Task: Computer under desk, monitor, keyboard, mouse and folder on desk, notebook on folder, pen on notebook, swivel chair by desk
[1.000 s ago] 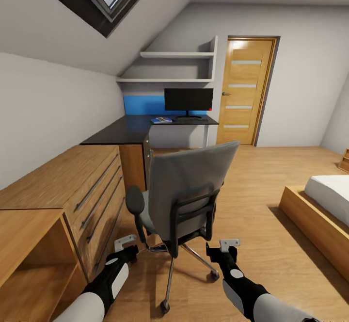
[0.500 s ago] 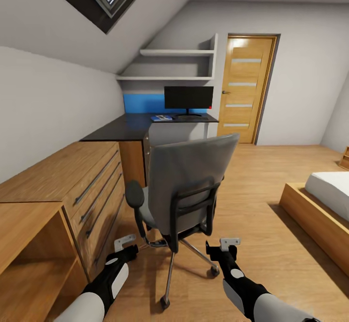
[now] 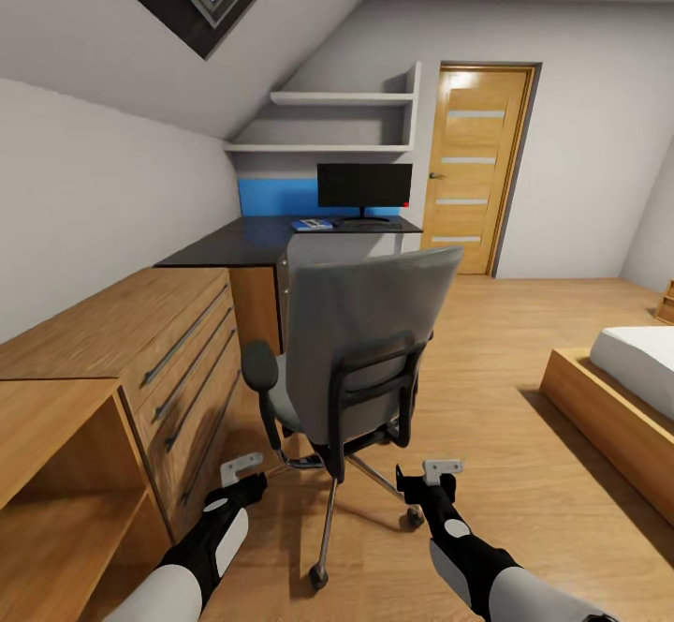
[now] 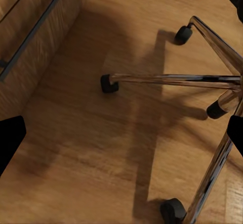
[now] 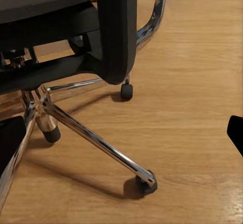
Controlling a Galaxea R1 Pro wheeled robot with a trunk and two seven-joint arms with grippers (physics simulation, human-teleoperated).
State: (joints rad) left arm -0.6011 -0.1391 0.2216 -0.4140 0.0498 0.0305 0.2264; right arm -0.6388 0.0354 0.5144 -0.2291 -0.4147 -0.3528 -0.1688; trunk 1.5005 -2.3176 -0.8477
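Both grippers low behind grey, chrome-based swivel chair.

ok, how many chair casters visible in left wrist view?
4 casters: one near the wooden drawer unit, one farther off, one by the hub, one nearest. A fifth may be hidden.

Both arms fwd & low, L gripper open, R gripper open
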